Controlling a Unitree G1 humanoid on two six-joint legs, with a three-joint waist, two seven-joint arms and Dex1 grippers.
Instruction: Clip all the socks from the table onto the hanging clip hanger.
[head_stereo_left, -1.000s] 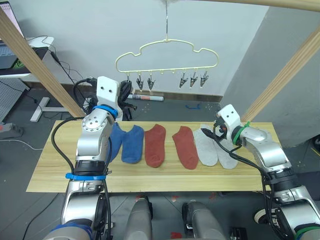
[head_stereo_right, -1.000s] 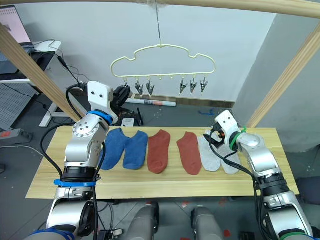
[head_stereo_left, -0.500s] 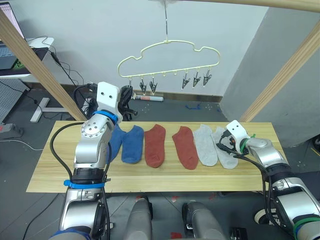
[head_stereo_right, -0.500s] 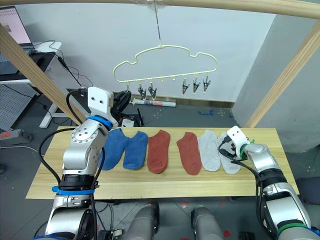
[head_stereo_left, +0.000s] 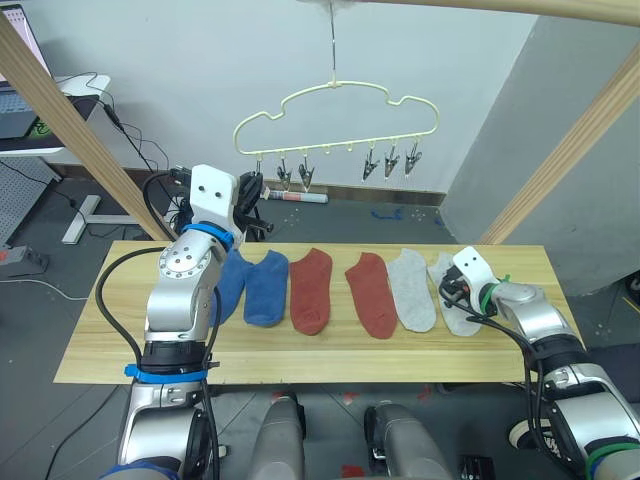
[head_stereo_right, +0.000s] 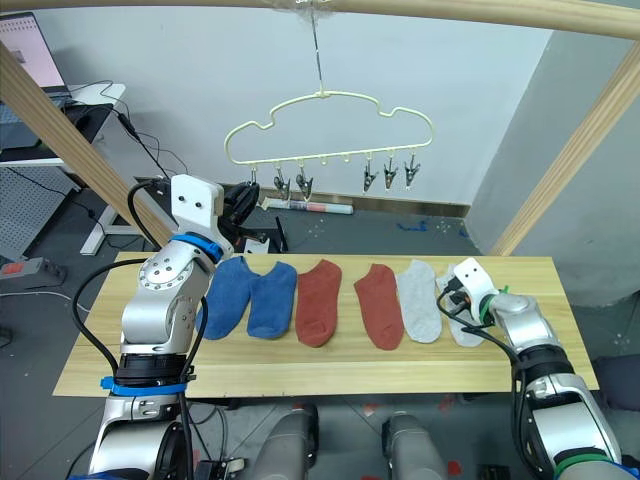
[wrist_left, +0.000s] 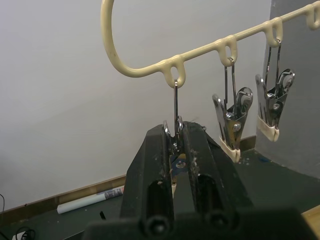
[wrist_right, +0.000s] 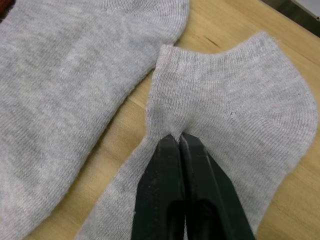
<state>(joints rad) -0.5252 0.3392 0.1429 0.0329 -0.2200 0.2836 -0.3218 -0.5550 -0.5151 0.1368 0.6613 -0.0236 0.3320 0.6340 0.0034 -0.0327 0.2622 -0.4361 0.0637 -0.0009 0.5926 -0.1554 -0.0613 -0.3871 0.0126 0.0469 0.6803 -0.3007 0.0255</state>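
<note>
Six socks (head_stereo_left: 312, 290) lie in a row on the light wood table (head_stereo_left: 100, 350), before a white wall. The right gripper (wrist_right: 178, 142) pinches the rightmost grey sock (wrist_right: 225, 130). The left gripper (wrist_left: 175, 137) clamps the clip hanger's (head_stereo_left: 335, 105) leftmost clip (wrist_left: 176, 125).

Light wooden table (head_stereo_left: 300, 355) with six socks (head_stereo_left: 310, 290) in a row

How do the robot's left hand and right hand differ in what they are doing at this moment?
The left hand is raised at the clip hanger, its fingers pressed on the endmost clip; the right hand is low on the table. The left hand grips metal; the right hand pinches the outermost grey sock, which lies flat. Both are shut on something.
</note>
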